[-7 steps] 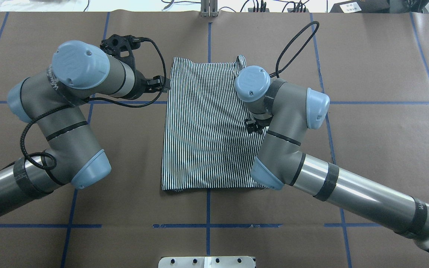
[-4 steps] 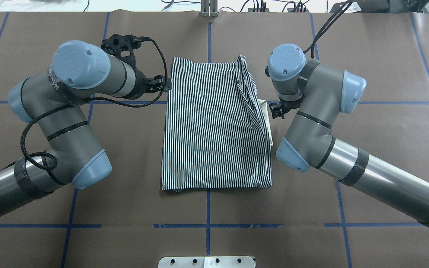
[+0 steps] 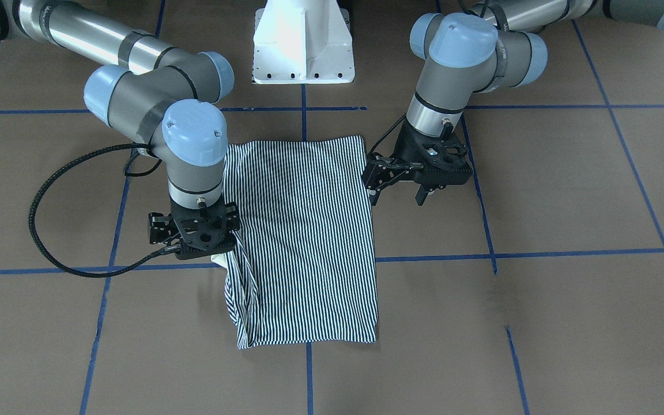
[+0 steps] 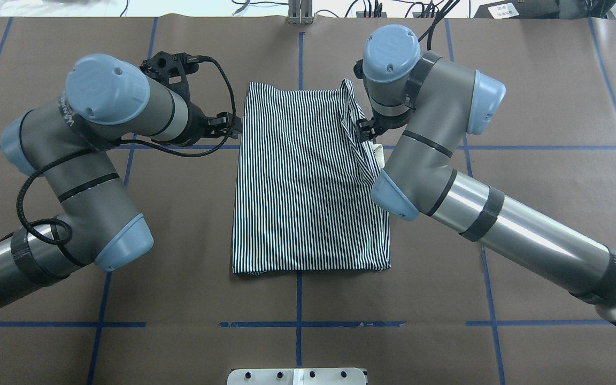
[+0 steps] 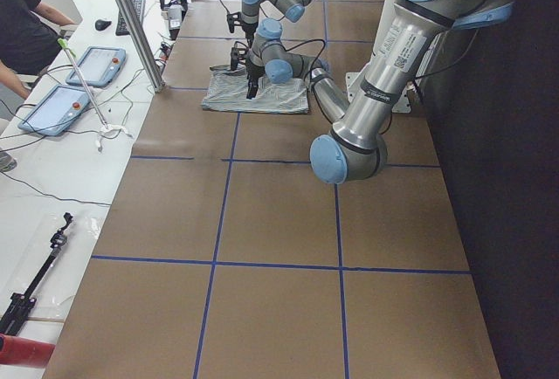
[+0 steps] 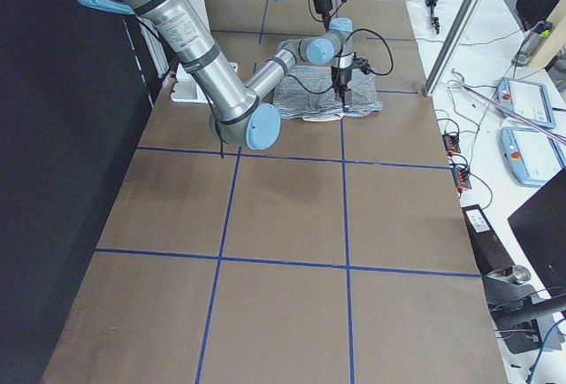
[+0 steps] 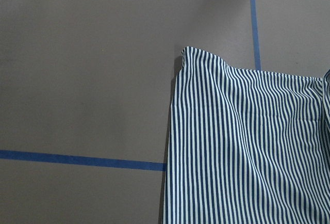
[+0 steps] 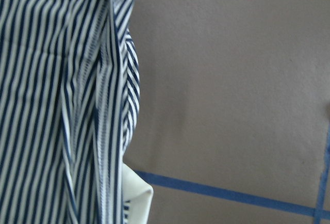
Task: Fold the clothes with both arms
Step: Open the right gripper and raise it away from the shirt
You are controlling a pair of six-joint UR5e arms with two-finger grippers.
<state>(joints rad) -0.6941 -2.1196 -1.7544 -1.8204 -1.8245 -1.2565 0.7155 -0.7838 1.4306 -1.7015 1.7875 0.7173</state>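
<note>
On brown paper [image 4: 527,107], striped shirt [image 4: 302,182] folded rectangular (cream collar [image 4: 377,152] peeking)

Left gripper [image 3: 398,195] hovering, fingers spread, right gripper [image 3: 193,245] pointing straight down, both elbows bent

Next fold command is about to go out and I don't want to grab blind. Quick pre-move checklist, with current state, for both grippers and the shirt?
1. Shirt lies flat: not ok; the edge by the right gripper is bunched and the cream collar pokes out.
2. Left gripper open: ok, jaws apart beside the opposite edge.
3. Right gripper's hold on fabric: none, jaws open.
4. Far corner near the left gripper tidy: ok in the left wrist view.
5. Right arm's cable off the shirt: ok.
</note>
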